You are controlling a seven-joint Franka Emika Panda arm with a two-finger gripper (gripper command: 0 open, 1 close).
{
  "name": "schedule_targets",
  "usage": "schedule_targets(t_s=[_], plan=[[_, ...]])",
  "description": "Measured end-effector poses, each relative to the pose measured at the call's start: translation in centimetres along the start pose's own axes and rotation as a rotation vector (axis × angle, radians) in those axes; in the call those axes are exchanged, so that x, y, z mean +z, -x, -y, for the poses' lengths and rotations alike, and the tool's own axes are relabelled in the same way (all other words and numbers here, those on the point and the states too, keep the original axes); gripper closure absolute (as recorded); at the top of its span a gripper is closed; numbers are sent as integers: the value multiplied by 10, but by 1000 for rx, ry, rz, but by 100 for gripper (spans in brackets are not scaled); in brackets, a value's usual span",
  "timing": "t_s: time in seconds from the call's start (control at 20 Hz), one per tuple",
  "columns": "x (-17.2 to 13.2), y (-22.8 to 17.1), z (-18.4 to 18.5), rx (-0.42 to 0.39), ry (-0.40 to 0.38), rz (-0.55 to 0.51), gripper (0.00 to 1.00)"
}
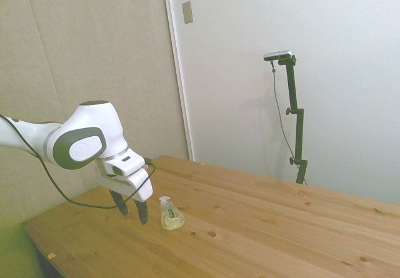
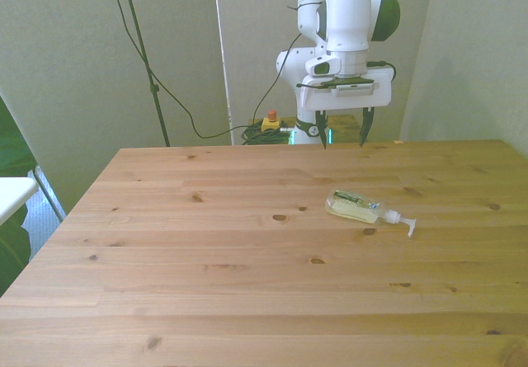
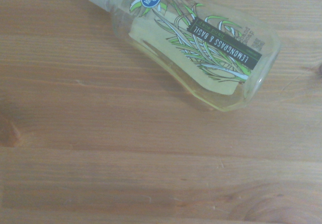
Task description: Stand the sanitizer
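The sanitizer [image 3: 201, 48] is clear with pale yellow liquid inside, a white pump top, green and white leaf drawings, a small blue circle, and a dark strip with light letters. The table [image 2: 206, 284] is warm light brown wood with long stripes and small dark brown knots. The gripper [image 2: 340, 132] has black fingers under a white body, and the arm [image 1: 84, 142] is white with dark grey patches.

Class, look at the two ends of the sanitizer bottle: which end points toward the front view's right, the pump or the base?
The white pump. The sanitizer lies on its side, its clear base toward the front view's left.
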State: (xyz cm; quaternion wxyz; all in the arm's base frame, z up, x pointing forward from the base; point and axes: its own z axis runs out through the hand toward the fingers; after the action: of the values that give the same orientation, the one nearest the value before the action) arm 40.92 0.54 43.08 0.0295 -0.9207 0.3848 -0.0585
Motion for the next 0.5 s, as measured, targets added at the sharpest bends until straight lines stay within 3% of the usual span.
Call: schedule_targets(t_s=[0.25,0.5], plan=[[0,-13,4,-1,33,-23,0],[-11,-51,41,-63,82,-59,0]])
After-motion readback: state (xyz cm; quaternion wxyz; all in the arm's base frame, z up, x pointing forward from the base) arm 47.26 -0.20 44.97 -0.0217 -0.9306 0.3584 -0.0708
